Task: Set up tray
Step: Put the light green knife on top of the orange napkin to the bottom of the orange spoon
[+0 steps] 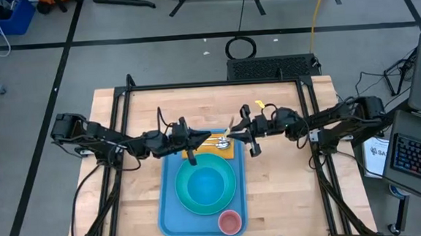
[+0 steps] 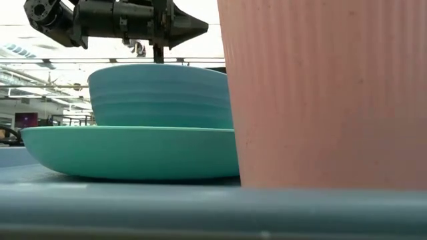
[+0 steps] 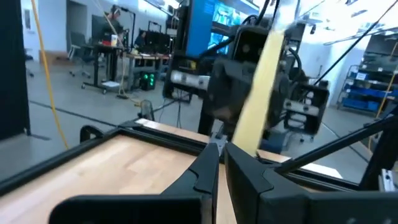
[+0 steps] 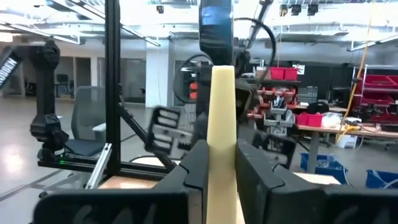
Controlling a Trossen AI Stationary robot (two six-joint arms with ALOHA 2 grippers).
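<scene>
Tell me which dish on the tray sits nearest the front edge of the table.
The small pink cup, alone at the tray's front right corner; the bowl and plate sit farther back.

The left gripper [image 3: 221, 163] is showing its two dark fingers [image 3: 202, 174] pressed nearly together, with only a thin slit between them. They are hovering over the wooden table [image 3: 118, 165], whose black frame [image 3: 168, 135] is running along the far edge. Just beyond the fingertips the right arm [image 3: 249, 81] is facing this way, holding a pale yellow handle [image 3: 256, 93] tilted upright. A workshop with desks and a blue screen [image 3: 205, 28] is lying behind.
</scene>
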